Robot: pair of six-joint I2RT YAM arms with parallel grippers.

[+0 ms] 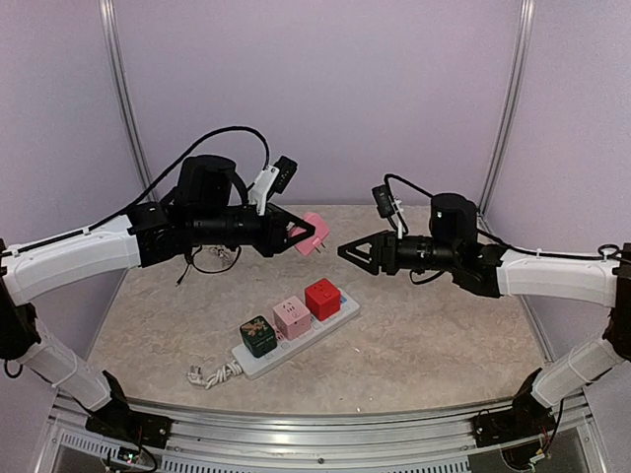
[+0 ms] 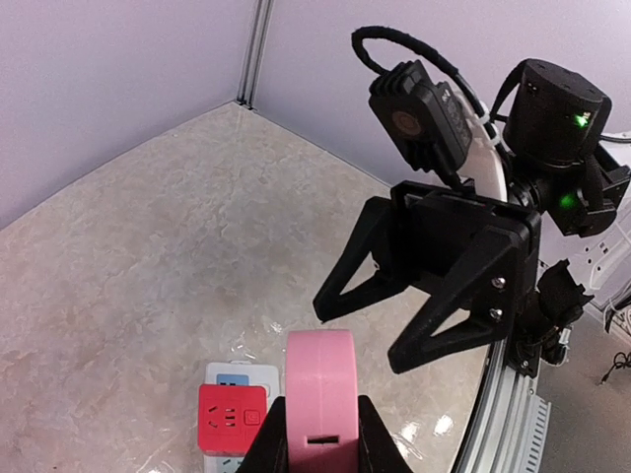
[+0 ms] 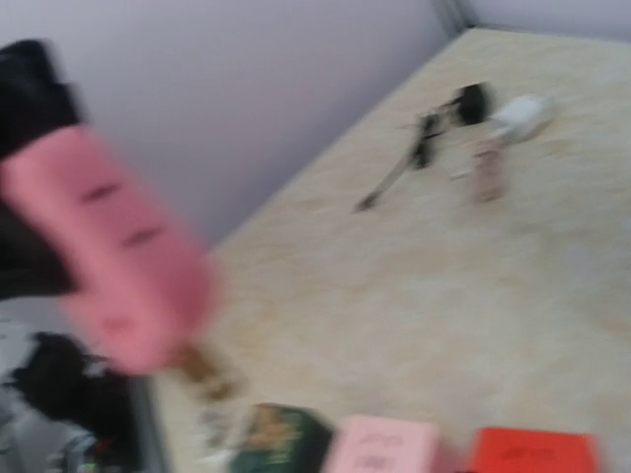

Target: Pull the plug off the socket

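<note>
My left gripper (image 1: pixel 306 237) is shut on a pink cube plug (image 1: pixel 315 236) and holds it in the air above the table. The left wrist view shows the plug (image 2: pixel 322 394) clamped between my fingers (image 2: pixel 264 443). The white socket strip (image 1: pixel 340 317) lies below on the table. It carries a dark green cube (image 1: pixel 258 335), a pink cube (image 1: pixel 292 317) and a red cube (image 1: pixel 322 299). My right gripper (image 1: pixel 348 251) is open and empty, just right of the pink plug and facing it. It also shows in the left wrist view (image 2: pixel 367 335). The right wrist view is blurred; the pink plug (image 3: pixel 108 246) shows there at the left.
The strip's thick white cord ends in a plug (image 1: pixel 202 375) near the front left. A black cable loop (image 1: pixel 213 259) lies on the table under my left arm. Purple walls close in the back and the sides.
</note>
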